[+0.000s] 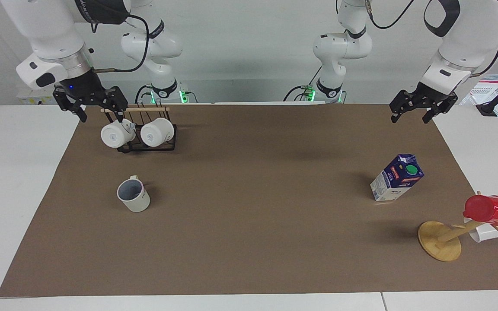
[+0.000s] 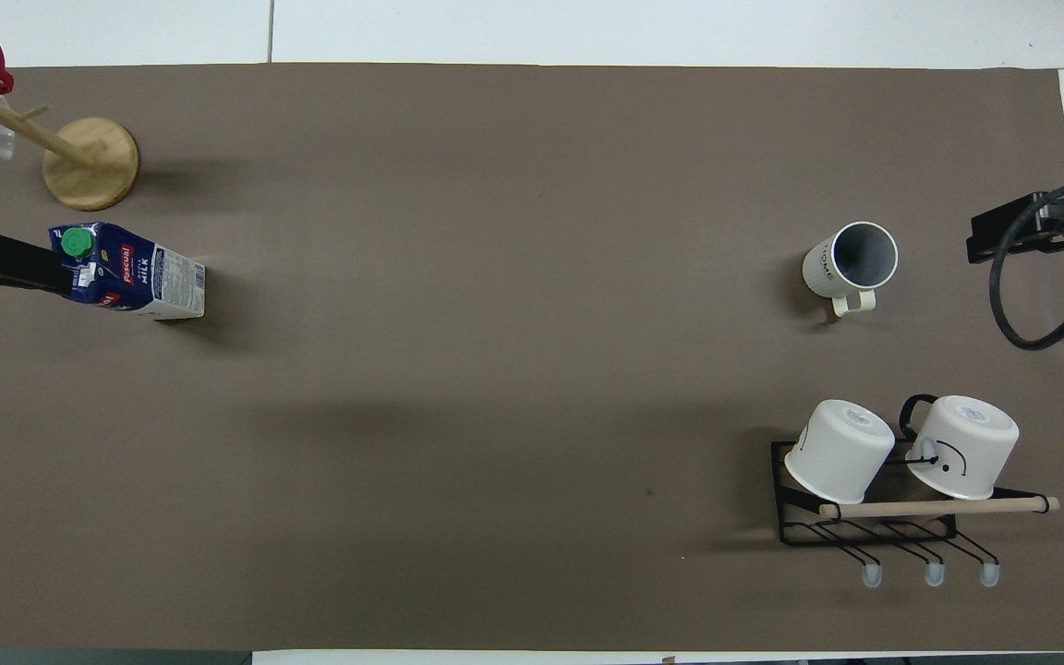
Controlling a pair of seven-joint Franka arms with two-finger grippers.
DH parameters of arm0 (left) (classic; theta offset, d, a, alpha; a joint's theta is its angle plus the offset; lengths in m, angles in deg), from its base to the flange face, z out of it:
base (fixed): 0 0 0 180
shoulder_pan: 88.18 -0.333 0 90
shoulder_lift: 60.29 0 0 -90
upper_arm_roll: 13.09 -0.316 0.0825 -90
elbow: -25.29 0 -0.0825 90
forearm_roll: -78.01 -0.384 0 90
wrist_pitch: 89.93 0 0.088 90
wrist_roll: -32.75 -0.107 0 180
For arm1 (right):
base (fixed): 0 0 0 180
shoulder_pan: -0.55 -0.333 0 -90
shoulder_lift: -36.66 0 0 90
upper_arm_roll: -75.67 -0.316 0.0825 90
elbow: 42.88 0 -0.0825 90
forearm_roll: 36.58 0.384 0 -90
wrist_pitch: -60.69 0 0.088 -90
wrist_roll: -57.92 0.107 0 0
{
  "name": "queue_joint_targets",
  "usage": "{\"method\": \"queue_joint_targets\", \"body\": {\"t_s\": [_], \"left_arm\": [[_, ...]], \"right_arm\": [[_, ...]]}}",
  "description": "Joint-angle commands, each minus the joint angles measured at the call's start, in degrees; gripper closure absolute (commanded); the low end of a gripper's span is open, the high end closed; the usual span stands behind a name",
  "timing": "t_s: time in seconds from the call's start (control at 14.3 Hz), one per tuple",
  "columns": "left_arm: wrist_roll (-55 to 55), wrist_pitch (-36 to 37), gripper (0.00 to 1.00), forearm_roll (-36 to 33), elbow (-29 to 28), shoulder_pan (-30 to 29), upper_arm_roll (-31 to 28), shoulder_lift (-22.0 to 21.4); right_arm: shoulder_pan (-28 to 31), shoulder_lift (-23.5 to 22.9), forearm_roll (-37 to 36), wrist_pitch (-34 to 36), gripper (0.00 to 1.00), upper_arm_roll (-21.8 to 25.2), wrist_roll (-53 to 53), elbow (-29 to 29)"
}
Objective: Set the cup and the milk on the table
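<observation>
in the facing view, going across from its left edge: the right gripper (image 1: 95,106) hangs up in the air over the black wire rack (image 1: 147,147), its fingers spread apart and holding nothing. two white mugs (image 1: 115,134) hang on that rack. farther from the robots than the rack, the cup (image 1: 133,195) stands upright on the brown mat (image 1: 253,216) of the table (image 1: 11,181), mouth up, nothing touching it. well apart from it, toward the left arm's end, the milk (image 1: 397,177) stands on the mat too, clear of any gripper. the left gripper (image 1: 422,108) hangs over the mat's corner, fingers spread, empty. last comes the wooden mug tree (image 1: 441,239) with the red cup (image 1: 489,210) hung on it, farther from the robots than the milk.

judging by how things lie, the task looks barely begun: both things rest on the table and both arms wait clear of them. the cup seems still left to place.

the overhead view shows the lettering on the cup's side, its handle turned toward the robots, and the label on the milk, but hardly anything of the grippers. only the facing view shows their open fingers and how high they hang.
</observation>
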Motion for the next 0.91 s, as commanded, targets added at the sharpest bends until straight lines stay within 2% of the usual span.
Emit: {"method": "queue_joint_targets", "body": {"t_s": [0.0,0.42,0.63,0.84], "left_arm": [[-0.9,0.6,0.00,-0.6,-1.1,0.0,-0.2,-1.3],[-0.9,0.6,0.00,-0.6,-1.1,0.0,-0.3,-1.3],[-0.7,0.9,0.00,-0.6,-1.2,0.1,-0.2,-1.4],[-0.8,0.7,0.00,-0.6,-1.3,0.0,-0.2,-1.5]], "right_arm": [[0.4,0.9,-0.4,-0.8,0.00,-0.3,-0.2,1.5],[1.0,1.4,-0.4,-1.4,0.00,-0.3,-0.1,2.5],[1.6,1.6,-0.3,-5.7,0.00,0.0,-0.9,4.2],[2.9,0.3,0.2,-9.2,0.00,0.0,-9.8,5.7]]}}
